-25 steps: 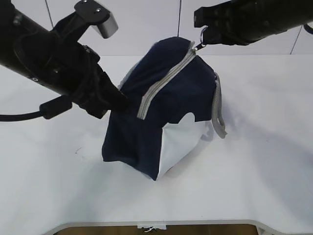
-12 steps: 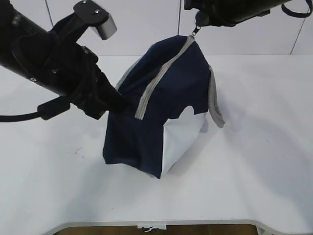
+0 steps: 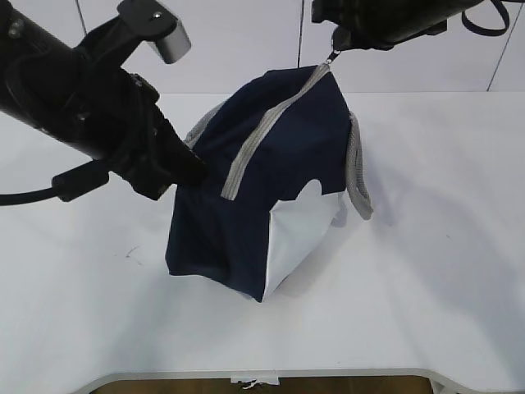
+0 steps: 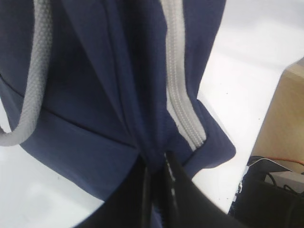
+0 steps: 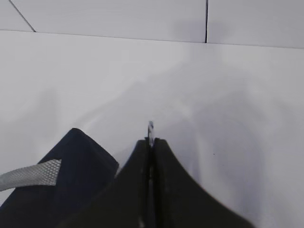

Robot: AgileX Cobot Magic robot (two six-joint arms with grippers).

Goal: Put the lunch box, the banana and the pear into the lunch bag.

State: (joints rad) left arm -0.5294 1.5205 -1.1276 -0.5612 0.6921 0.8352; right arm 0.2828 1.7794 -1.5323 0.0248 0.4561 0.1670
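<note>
The navy lunch bag [image 3: 246, 213] stands tilted on the white table, its grey zipper [image 3: 264, 131] shut and its white end panel [image 3: 299, 234] facing me. My left gripper [image 3: 193, 168] is shut on a fold of the bag's navy fabric [image 4: 154, 147] beside the zipper [image 4: 178, 99]. My right gripper [image 3: 338, 33] is shut on the metal ring pull [image 5: 150, 129] at the zipper's top end [image 3: 332, 56] and holds it up. The lunch box, the banana and the pear are out of view.
A grey webbing handle [image 3: 357, 176] hangs down the bag's right side; another handle [image 4: 33, 90] shows in the left wrist view. The table's front edge [image 3: 262, 373] runs along the bottom. A wooden box [image 4: 285, 118] and cables lie beyond the table edge.
My right gripper has drawn the ring pull back and a little left. My left arm has shifted slightly left with the fabric, and the bag's base slid left.
</note>
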